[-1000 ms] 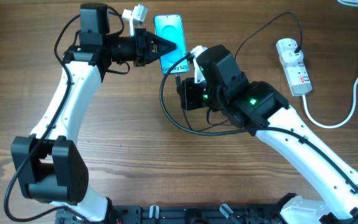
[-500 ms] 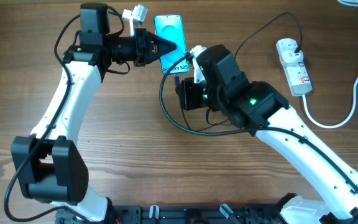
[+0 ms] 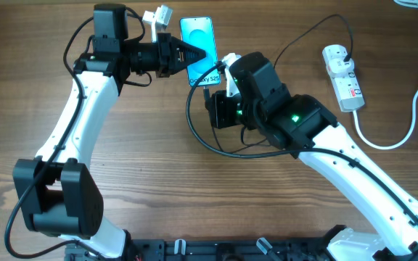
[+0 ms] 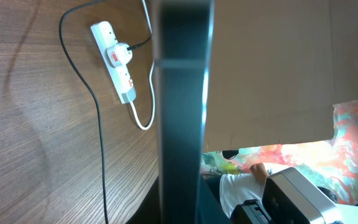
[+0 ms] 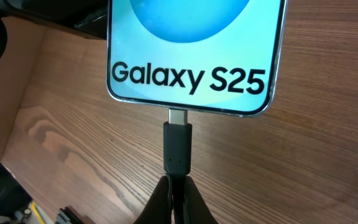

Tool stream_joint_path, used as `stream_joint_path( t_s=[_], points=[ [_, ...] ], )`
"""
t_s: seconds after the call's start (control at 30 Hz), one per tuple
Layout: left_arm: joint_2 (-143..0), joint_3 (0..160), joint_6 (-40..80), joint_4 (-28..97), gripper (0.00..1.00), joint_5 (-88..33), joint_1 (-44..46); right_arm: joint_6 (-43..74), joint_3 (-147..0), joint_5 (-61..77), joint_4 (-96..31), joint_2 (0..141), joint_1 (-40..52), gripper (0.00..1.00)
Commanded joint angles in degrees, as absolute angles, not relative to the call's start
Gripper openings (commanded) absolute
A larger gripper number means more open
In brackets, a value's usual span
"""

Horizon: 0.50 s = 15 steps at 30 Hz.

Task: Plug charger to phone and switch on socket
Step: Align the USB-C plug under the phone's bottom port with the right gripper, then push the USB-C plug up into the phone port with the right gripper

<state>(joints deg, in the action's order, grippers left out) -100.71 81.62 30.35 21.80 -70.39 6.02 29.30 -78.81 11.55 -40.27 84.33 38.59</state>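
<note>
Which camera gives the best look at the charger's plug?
The right wrist view: the plug fills the middle, its metal tip at the phone. Overhead, it shows small below the phone; the left wrist shows only cable.

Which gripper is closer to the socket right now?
Right. The right gripper holds the charger against the phone, the socket off to its right; the left gripper clamps the phone, farther away.

Socket (image 3: 343, 77) right of phone (image 3: 198, 51) (charger (image 5: 178, 148) at end)

Wood-grain table (image 3: 158, 210), glossy-screened phone (image 5: 191, 43), matt black plastic charger (image 5: 178, 148)
</note>
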Motion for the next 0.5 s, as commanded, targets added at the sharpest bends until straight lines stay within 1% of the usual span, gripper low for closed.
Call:
stream_joint_path(
  t_s=[0.0,0.47],
  points=[
    [-100.09,82.17,30.48,21.43,0.04,-71.75,6.28,28.71,-79.35,12.10,-40.58,85.06,38.79,0.04],
    [-100.09,82.19,30.48,21.43,0.04,-71.75,6.28,28.97,-79.35,12.36,-40.53,85.32,38.83,0.04]
  ],
)
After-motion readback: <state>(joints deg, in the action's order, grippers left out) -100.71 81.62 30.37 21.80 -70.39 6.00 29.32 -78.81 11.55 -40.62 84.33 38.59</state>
